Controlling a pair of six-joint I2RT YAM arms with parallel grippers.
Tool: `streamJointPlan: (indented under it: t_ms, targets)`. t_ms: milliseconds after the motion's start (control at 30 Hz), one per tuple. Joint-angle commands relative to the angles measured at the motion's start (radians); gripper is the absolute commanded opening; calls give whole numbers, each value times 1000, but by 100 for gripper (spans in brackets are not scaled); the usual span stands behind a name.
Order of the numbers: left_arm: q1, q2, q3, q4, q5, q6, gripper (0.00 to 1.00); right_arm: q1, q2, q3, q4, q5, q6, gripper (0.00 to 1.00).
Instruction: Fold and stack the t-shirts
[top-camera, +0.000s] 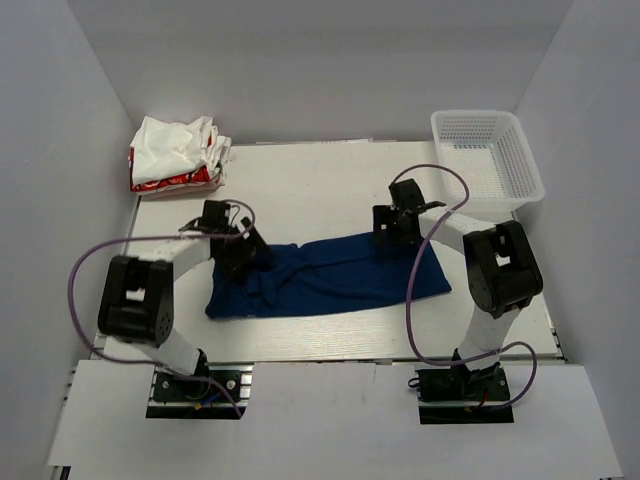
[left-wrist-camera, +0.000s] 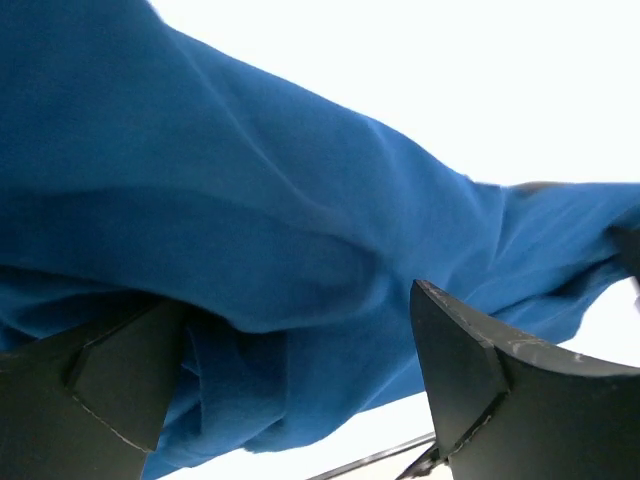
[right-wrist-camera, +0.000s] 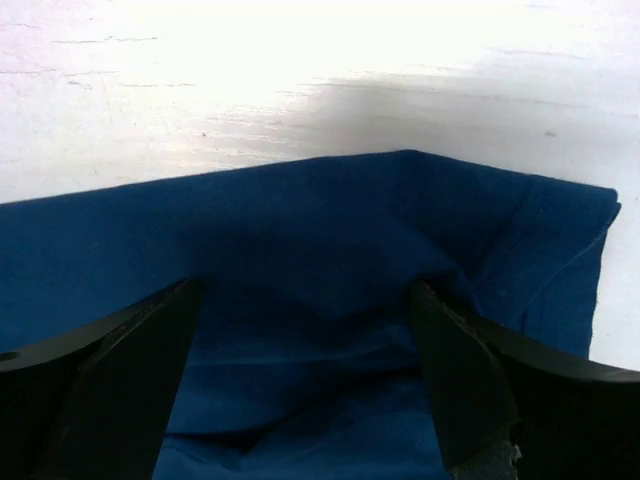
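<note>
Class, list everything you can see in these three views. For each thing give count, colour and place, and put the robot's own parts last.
navy t-shirt: one, dark blue, lying crumpled across the middle of the table
pile of t-shirts: one pile, number unclear, white with red, far left corner
basket: one, white mesh, far right corner
table: one, white, under everything
cables: two, purple, one looping by each arm
left gripper: one, black, open, over the navy t-shirt's left end
right gripper: one, black, open, at its far edge
</note>
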Motion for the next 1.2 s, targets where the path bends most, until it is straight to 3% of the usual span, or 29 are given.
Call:
streamJointPlan:
  t_ms: [0,133,233,300,333,433,467,600,767,933,1167]
  targets:
    - [10,246,73,48,-96,69,100,-10,-15,-86,-51,-60,62,90]
    - [10,510,395,15,-72,121,100,39,-136,-268,-1,-157,138,90]
    - [-14,750,896,-88,-114,148,100,126,-298,-413,6,-192,190,90]
    - [-28,947,1105,-144,-100,170,100,190,-373,-494,-19,-237,204,90]
    - [-28,1019,1328,-165,-45,170,100,251,-390,-510,-22,-266,212,90]
    - [-28,1227,1598,-95,64,136,100,377,-429,-557,-22,-368,211,90]
    - [-37,1245,1599,-24,98,103,100,470,-430,-559,-24,-407,183,90]
    - [-63,1274,1530,266,152,33,100,601,-430,-560,56,-542,97,90]
    - [-102,1322,1571,387,210,24,100,690,-388,-513,118,-629,-6,90]
    - [-111,1291,1571,427,178,24,100,723,-419,-452,75,-486,-18,90]
    - [-111,1059,1619,380,85,124,100,720,-556,-361,90,-343,8,90]
